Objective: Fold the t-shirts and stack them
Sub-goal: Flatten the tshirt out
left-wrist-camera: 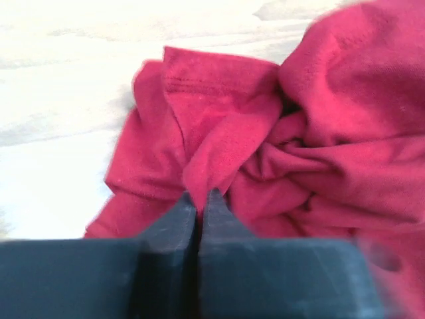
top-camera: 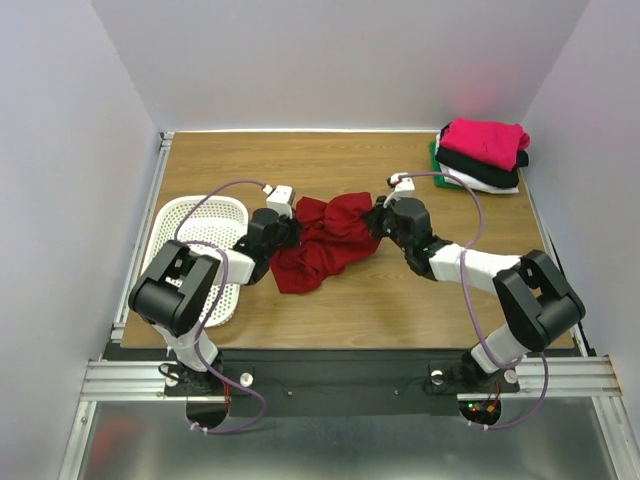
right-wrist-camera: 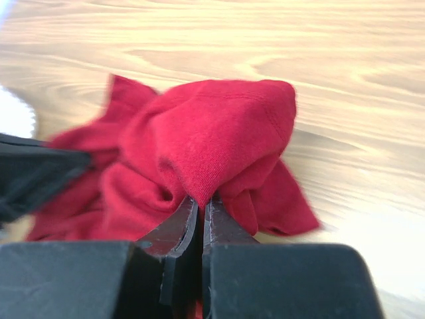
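Beside white basket [top-camera: 176, 226]: dark red t-shirt [top-camera: 325, 245], crumpled.

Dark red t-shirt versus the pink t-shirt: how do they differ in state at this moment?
The dark red t-shirt lies crumpled mid-table; the pink t-shirt is folded. The red one rests on the table, the pink one tops the stack far right. The left hand and right hand pinch the red one; neither touches the pink. Both are soft cloth.

Black-white arms [top-camera: 480, 265], purple cables [top-camera: 472, 316]
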Controlling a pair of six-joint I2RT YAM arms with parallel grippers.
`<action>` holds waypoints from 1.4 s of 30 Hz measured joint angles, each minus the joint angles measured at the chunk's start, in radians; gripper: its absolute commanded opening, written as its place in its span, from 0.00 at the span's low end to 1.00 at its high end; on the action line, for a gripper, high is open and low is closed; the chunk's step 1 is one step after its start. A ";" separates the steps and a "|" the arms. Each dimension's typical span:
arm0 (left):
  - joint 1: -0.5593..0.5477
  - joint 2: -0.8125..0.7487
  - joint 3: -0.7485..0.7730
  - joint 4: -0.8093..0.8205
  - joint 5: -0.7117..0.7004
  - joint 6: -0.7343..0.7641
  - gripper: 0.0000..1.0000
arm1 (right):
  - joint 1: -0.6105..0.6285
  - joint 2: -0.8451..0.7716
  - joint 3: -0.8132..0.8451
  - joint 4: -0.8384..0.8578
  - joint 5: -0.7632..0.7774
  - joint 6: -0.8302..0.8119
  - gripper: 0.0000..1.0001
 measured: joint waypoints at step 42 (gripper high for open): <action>0.079 -0.276 0.069 -0.212 -0.287 0.079 0.00 | -0.031 -0.114 0.085 -0.223 0.530 -0.116 0.97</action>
